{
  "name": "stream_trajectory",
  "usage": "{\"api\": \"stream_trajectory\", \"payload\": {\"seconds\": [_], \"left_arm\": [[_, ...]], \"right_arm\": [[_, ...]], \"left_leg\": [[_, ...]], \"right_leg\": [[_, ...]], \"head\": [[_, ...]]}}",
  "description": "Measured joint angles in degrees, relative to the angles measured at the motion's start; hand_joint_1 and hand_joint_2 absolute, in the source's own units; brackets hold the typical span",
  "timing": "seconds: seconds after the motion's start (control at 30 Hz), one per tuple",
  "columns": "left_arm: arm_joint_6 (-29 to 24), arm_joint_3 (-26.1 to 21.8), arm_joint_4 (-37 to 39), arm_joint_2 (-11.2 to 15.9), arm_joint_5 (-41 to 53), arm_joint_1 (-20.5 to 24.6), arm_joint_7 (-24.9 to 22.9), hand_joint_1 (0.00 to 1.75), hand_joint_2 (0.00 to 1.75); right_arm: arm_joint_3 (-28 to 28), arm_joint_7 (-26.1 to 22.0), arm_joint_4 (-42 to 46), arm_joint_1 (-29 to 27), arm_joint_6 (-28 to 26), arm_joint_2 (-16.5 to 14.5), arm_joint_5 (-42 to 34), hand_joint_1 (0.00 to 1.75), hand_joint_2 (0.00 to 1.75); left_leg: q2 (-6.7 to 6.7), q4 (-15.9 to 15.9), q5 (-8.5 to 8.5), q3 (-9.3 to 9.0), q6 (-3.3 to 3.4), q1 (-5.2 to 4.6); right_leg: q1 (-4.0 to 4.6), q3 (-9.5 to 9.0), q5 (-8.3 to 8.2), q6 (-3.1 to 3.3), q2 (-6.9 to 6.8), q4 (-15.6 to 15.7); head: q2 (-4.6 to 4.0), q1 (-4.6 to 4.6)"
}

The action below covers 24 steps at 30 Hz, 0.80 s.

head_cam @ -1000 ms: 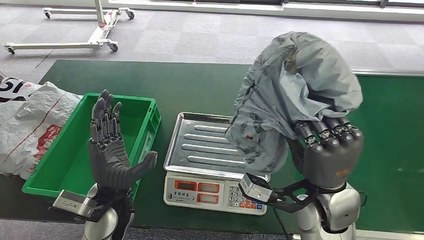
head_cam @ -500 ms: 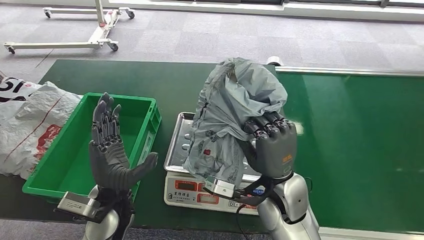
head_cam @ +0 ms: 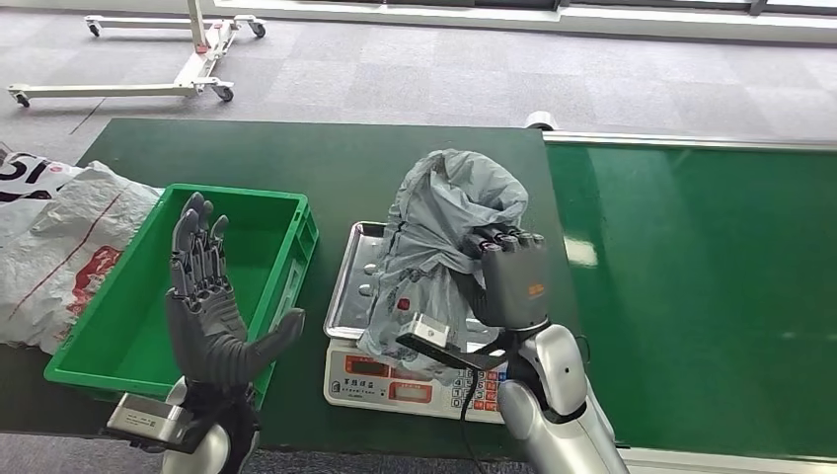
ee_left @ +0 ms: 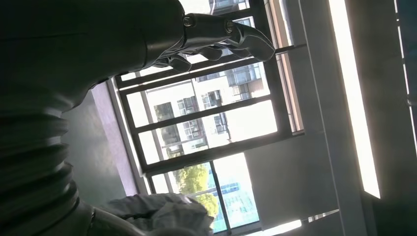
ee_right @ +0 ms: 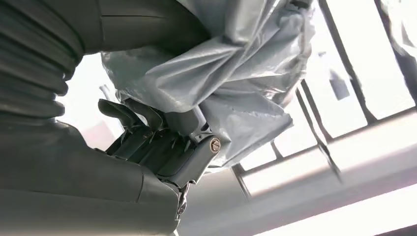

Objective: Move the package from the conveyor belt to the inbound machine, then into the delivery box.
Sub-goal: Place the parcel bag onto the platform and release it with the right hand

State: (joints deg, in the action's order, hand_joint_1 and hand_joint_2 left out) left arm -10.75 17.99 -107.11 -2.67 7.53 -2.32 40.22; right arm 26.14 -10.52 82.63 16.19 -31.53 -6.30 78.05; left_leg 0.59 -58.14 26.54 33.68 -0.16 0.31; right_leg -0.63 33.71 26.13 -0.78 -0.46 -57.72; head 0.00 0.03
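You're looking at a crinkled grey plastic package (head_cam: pixel 439 237), slightly shiny, over the scale's (head_cam: pixel 395 370) ribbed, polished metal tray (head_cam: pixel 367 272). The crate (head_cam: pixel 128 326) is smooth green plastic, the belt (head_cam: pixel 691 296) glossy green, the table mat (head_cam: pixel 296 158) matt, the sack (head_cam: pixel 59 247) woven white.

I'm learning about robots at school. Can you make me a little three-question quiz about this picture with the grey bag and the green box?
1. True or false: the right hand holds the grey package.
2. What is the package over? A) the green box B) the scale's metal tray C) the conveyor belt
3. Fill in: the left hand is raised, fingers apart, holding ____.

Key: 1 true; 2 B; 3 nothing.
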Motion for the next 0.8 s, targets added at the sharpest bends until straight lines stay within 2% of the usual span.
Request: {"api": "stream_trajectory", "payload": {"seconds": [0.07,0.1,0.2,0.23,0.33,0.47,0.63,0.8], "left_arm": [[-0.13,0.32,-0.46,0.36,0.01,-0.49,0.01,0.00,1.75],[-0.14,0.50,-0.58,0.53,0.00,-0.63,0.02,0.00,1.75],[-0.26,0.75,-0.67,0.82,0.01,-0.82,0.02,0.00,1.75],[-0.34,0.79,-0.68,0.89,0.01,-0.88,0.02,0.00,1.75],[-0.68,1.09,-0.86,1.13,0.09,-1.14,0.02,0.00,1.75],[-0.82,1.34,-1.13,1.29,0.36,-1.35,0.02,0.00,1.75],[-0.88,1.42,-1.13,1.34,1.26,-1.33,0.02,0.00,1.75],[-0.89,1.42,-1.21,1.33,2.57,-1.35,0.02,0.00,1.75]], "right_arm": [[0.00,1.36,-3.00,0.99,2.01,0.01,-1.18,1.75,1.75],[0.00,1.74,-4.35,1.40,2.60,0.01,-1.51,1.43,1.75],[0.00,3.01,-7.67,2.06,3.57,0.01,-1.45,0.29,1.75],[0.00,3.48,-8.62,2.21,3.82,0.01,-1.27,0.23,1.75],[0.00,5.73,-11.25,2.68,6.15,0.01,-0.15,0.23,1.75],[0.00,9.18,-13.97,3.10,12.50,0.01,2.08,0.00,0.00],[0.00,12.16,-17.56,4.43,21.32,0.01,2.87,0.00,0.00],[-0.01,11.44,-18.95,4.87,21.55,0.01,-0.49,0.00,0.00]], "left_leg": [[-0.02,0.00,-0.03,0.01,0.02,0.00],[-0.03,0.00,-0.03,0.01,0.02,0.00],[-0.03,0.00,-0.03,0.00,0.02,0.00],[-0.02,0.00,-0.03,0.01,0.02,0.00],[-0.02,0.00,-0.03,0.01,0.02,0.00],[-0.02,0.00,-0.03,0.02,0.02,0.00],[-0.01,0.00,-0.03,0.00,0.02,0.00],[-0.01,0.00,-0.04,-0.04,0.02,0.00]], "right_leg": [[0.00,0.00,0.00,0.00,-0.02,0.00],[0.00,-0.01,0.00,0.00,-0.03,0.00],[0.00,-0.01,0.00,0.00,-0.03,0.00],[0.00,0.00,0.00,0.00,-0.02,0.00],[0.00,0.00,0.00,0.00,-0.02,0.00],[0.00,0.01,0.00,0.00,-0.02,0.00],[0.00,0.00,0.00,0.00,-0.01,0.00],[0.00,-0.01,-0.01,0.01,0.00,0.00]], "head": [[0.00,0.01],[0.00,0.00],[0.00,-0.01],[0.00,0.00],[0.00,0.01],[0.00,0.00],[-0.01,0.00],[0.00,0.01]]}}
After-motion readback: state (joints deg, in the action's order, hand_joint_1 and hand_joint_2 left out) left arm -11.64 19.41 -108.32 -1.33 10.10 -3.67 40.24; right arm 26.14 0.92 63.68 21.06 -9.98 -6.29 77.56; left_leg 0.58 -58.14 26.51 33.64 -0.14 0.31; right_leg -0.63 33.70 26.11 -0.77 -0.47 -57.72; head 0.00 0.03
